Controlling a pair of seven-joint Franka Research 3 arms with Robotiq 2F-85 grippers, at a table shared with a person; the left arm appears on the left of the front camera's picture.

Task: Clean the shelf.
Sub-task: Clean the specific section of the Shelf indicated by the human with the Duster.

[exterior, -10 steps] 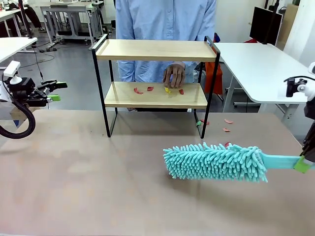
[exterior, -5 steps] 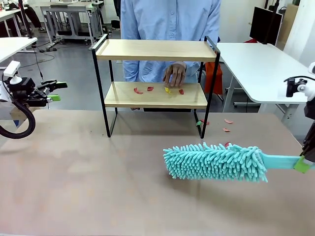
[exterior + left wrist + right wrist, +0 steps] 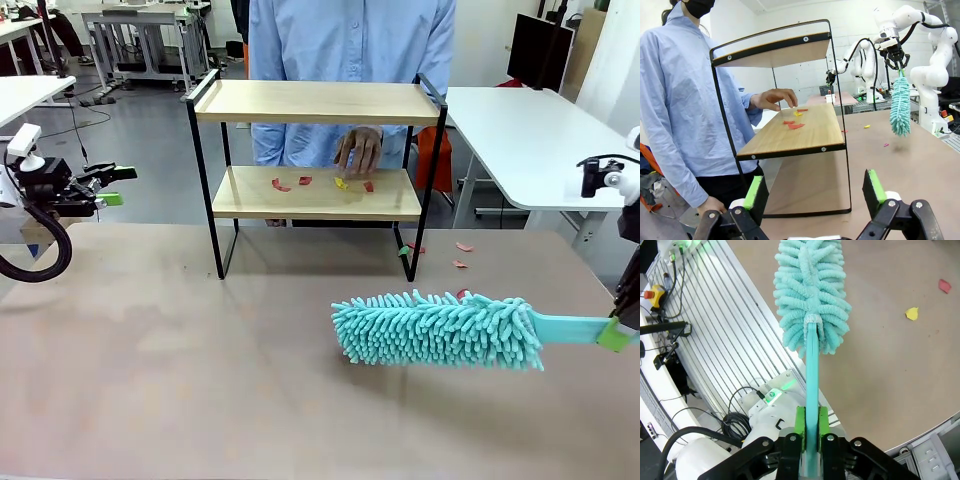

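The shelf (image 3: 315,103) stands at the table's far side, two wood boards in a black frame. Small red and yellow scraps (image 3: 305,181) lie on its lower board, and a person's hand (image 3: 358,150) hovers just above them. My right gripper (image 3: 615,333), at the right edge, is shut on the handle of a teal fluffy duster (image 3: 435,330) that hangs level over the table, in front of the shelf. In the right wrist view my right gripper (image 3: 810,427) clamps the duster (image 3: 810,295) by its handle. My left gripper (image 3: 118,185) stays open and empty at the far left, and in the left wrist view my left gripper (image 3: 815,192) faces the shelf (image 3: 795,132) from its side.
A few more scraps (image 3: 460,264) lie on the table by the shelf's right legs, and loose scraps (image 3: 912,314) show in the right wrist view. A person in a blue shirt (image 3: 350,50) stands behind the shelf. A white table (image 3: 520,130) stands at the back right.
The person has shifted a little to the right and the hand has lifted slightly off the lower board. Neither arm nor the duster has moved.
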